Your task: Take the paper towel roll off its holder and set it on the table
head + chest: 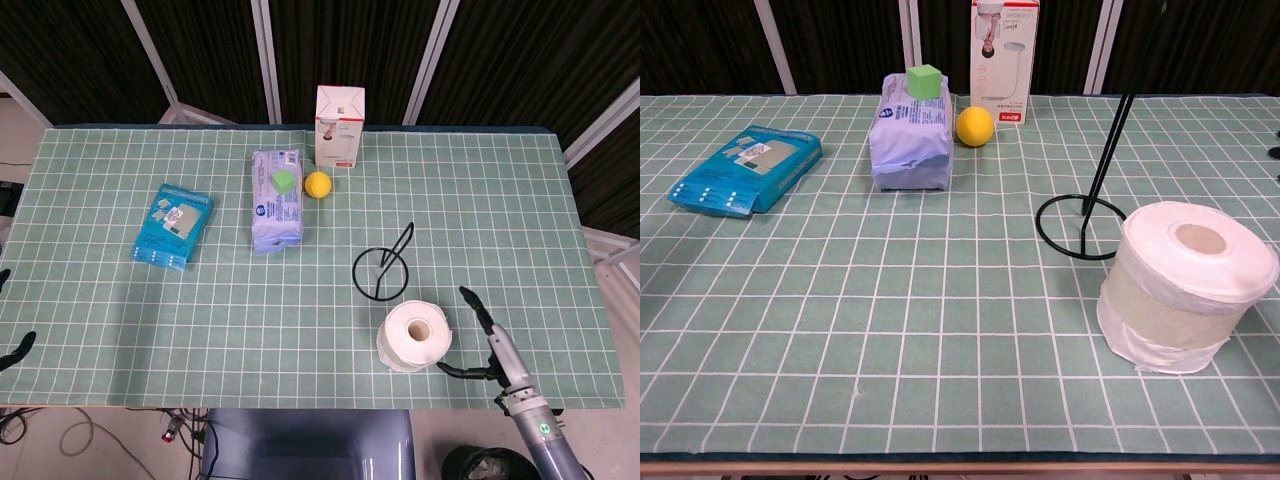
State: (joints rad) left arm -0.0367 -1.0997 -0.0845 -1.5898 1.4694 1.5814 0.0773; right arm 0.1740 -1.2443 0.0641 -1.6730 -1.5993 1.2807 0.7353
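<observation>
Right robot hand (478, 340) sits fingers spread, holding nothing, just beside the paper towel roll (415, 336) standing upright on the bench (520, 220) near its holder (382, 271); retract carelessly and you may topple it.

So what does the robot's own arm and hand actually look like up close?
Only the right hand shows clearly: thin black fingers on a silver-grey metal wrist. Below it, the grey forearm carries a small round green marking. At the left edge, a sliver of black belongs to the left hand; nothing more of it can be made out.
</observation>
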